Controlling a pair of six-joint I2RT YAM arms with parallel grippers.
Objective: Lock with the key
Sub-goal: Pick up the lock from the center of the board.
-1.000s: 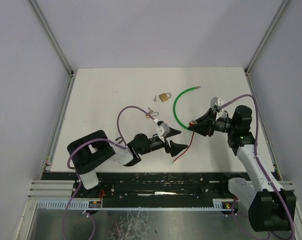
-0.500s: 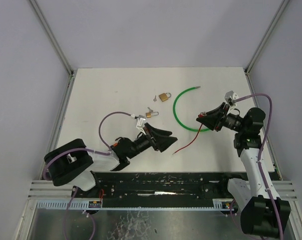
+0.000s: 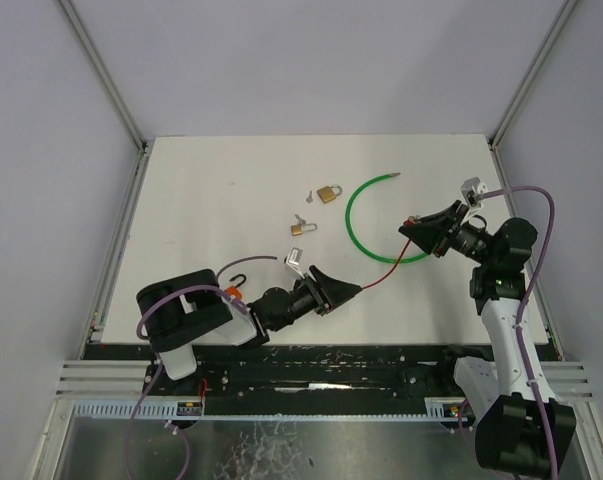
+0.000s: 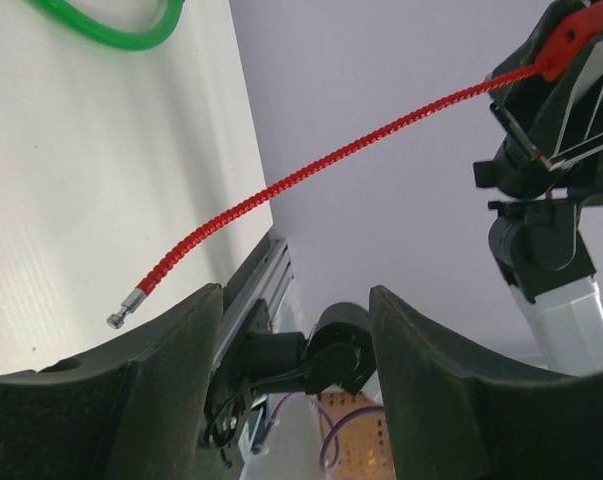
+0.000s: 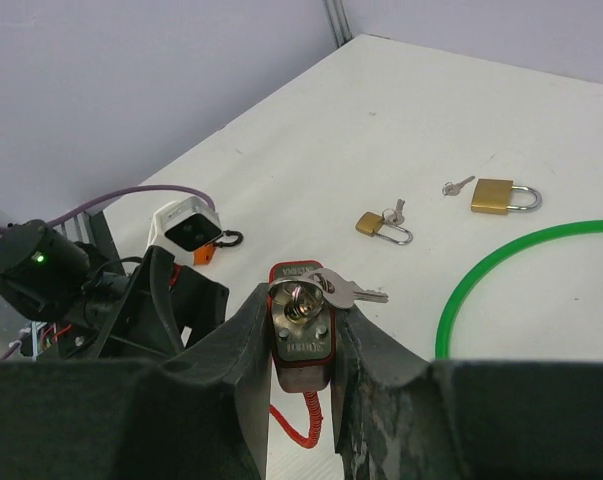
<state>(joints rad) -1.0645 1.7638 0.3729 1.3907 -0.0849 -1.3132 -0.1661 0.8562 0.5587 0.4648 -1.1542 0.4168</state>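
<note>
Two arms: right gripper (image 5: 301, 300) clamps red lock (image 5: 301, 345), key (image 5: 356, 292) at its top, near right edge; left gripper (image 4: 293, 295) part open, empty, near front edge. We fear loose cable tip (image 4: 116, 320) sways, misses open jaws.

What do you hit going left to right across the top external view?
In order: left arm's base → small padlock → brass padlock → green cable loop → right arm's base. Overlapping, so left out: left pincer, right pincer, red cable lock.
</note>
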